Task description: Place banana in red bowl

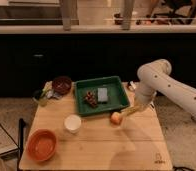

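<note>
The red bowl is orange-red and empty, at the table's front left corner. A small pale piece lies just right of the green tray, partly behind my arm; it may be the banana, but I cannot tell. A round orange-yellow apple lies in front of the tray's right corner. My gripper hangs well above the table at the end of the white arm, just right of the apple and close to it. It is far from the red bowl.
A green tray holds a dark cluster and a pale packet. A white cup stands in front of it. A dark maroon bowl and a green cup sit at the back left.
</note>
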`<state>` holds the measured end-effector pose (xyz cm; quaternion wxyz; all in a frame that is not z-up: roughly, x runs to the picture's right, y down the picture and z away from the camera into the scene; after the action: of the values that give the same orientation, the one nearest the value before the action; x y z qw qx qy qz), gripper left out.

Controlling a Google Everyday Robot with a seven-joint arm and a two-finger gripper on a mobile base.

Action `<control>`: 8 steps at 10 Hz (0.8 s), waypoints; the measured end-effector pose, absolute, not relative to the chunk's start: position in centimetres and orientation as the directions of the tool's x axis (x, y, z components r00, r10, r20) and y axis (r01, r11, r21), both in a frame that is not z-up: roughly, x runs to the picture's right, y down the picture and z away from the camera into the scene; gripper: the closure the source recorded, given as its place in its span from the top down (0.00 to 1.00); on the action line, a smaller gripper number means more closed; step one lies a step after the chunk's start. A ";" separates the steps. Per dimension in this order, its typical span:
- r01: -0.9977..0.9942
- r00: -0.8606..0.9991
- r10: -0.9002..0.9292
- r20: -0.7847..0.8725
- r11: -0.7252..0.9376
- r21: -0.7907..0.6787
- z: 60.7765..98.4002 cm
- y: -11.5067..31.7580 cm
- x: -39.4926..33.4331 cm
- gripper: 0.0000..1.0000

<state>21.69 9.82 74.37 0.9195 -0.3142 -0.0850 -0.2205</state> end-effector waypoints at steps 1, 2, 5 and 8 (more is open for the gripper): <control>0.495 0.869 -0.372 0.327 0.687 -0.533 74.0 9.7 19.6 0.00; 0.533 0.845 -0.393 0.362 0.664 -0.524 73.7 9.8 17.6 0.00; 0.643 0.765 -0.454 0.458 0.593 -0.485 72.5 10.2 12.9 0.00; 0.707 0.705 -0.488 0.515 0.550 -0.445 71.0 10.5 10.6 0.00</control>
<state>10.57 10.47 71.04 0.8642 -0.3248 -0.1681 -0.3456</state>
